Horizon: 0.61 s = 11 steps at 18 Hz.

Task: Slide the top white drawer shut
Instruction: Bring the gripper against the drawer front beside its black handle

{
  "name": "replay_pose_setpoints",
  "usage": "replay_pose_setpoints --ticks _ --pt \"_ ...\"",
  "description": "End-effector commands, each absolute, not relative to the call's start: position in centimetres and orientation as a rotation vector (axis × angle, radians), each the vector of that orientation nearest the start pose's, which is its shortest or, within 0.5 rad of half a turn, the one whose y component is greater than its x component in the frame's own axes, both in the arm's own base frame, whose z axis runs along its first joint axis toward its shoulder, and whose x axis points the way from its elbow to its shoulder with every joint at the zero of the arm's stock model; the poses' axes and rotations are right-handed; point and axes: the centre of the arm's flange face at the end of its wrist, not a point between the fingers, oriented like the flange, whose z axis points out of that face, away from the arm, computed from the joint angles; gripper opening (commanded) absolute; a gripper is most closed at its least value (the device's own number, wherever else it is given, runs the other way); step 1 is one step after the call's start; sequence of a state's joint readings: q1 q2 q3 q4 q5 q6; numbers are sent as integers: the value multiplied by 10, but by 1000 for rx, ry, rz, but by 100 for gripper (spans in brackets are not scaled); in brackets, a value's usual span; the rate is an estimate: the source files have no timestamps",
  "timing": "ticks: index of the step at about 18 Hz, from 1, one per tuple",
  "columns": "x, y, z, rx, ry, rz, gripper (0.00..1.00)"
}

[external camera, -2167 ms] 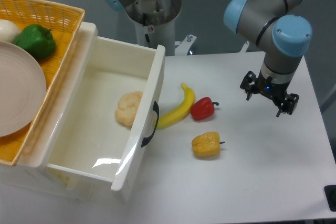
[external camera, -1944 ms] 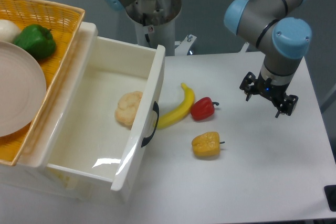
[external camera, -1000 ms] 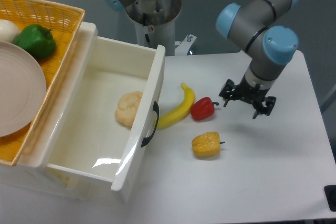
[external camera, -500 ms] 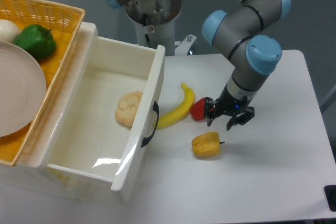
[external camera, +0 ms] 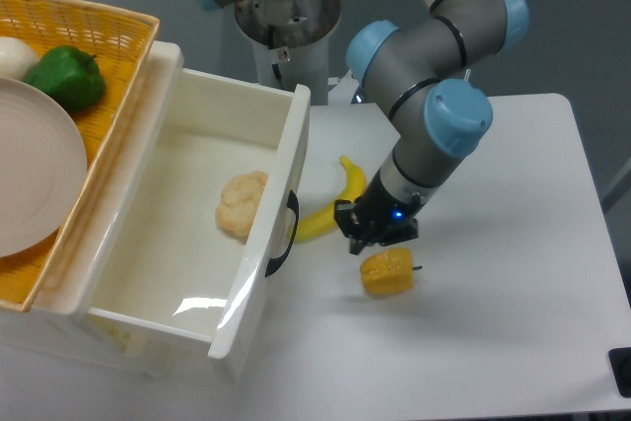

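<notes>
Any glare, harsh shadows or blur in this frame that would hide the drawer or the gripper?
Fixed camera: lighting even and soft; a bright glare patch sits on the glossy floor of the top white drawer near its front, hiding nothing important; the gripper is dark and stands out against the white table, so its fingers can be seen drawn in; a faint shadow lies under the yellow pepper; focus is sharp throughout.

A banana (external camera: 330, 212) and yellow pepper (external camera: 386, 272) lie on the white table (external camera: 513, 273).
</notes>
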State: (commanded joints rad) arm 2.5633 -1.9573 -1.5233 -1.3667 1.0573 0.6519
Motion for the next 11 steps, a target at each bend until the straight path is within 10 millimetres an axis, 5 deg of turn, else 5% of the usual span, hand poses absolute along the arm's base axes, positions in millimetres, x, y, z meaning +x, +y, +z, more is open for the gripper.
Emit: replay_pose_setpoints --ticks 11 --pt "-404 492 338 -2682 -547 -786 9"
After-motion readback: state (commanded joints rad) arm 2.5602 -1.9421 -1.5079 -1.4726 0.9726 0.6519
